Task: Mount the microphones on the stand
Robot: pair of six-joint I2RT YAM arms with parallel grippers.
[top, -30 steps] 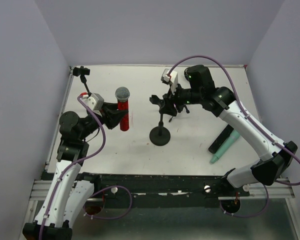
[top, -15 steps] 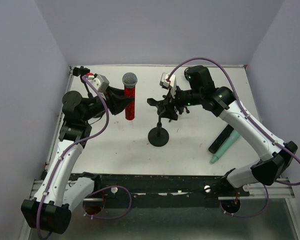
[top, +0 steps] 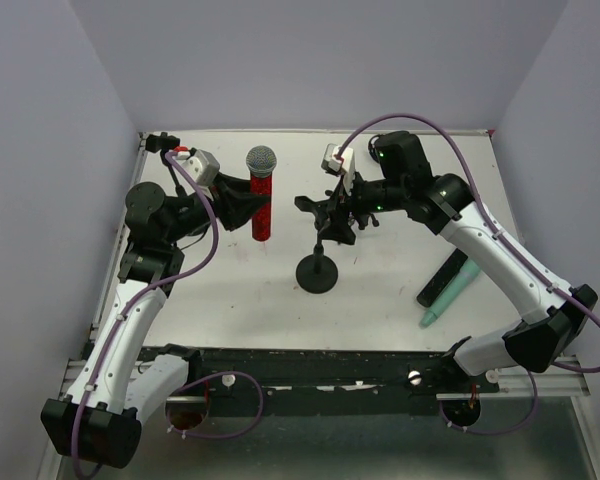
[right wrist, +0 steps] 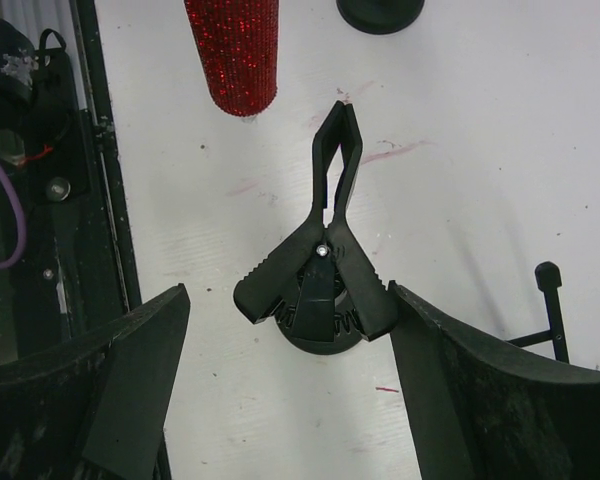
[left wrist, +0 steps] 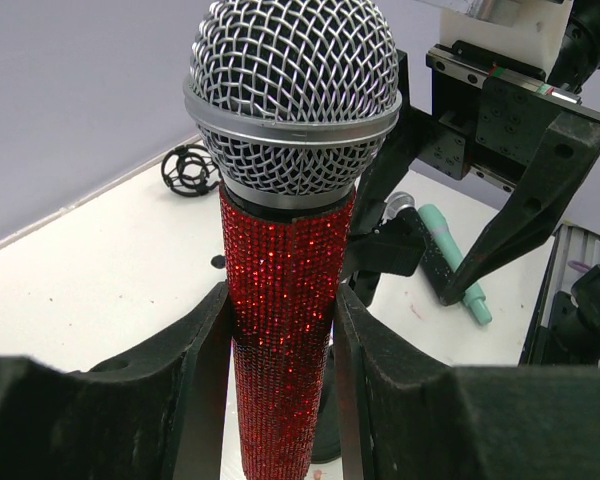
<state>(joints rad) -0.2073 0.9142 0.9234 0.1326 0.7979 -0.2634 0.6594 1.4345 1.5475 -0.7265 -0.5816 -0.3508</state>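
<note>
Red microphone (left wrist: 285,330) upright, seemingly clear of table, at 10 o'clock from stand (top: 318,272) base. Left gripper (left wrist: 280,342) clamped on glitter body below mesh head. Right gripper (right wrist: 292,365) spread wide, straddling stand's spring clip (right wrist: 320,270); contact unclear. To do it well: squeeze clip handles fully first, then feed body between clip tips without knocking stand. Mint-green microphone (top: 452,292) and black microphone (top: 440,280) lie at 4 o'clock. White table (top: 380,300) scuffed, pink smears; lilac walls close round
</note>
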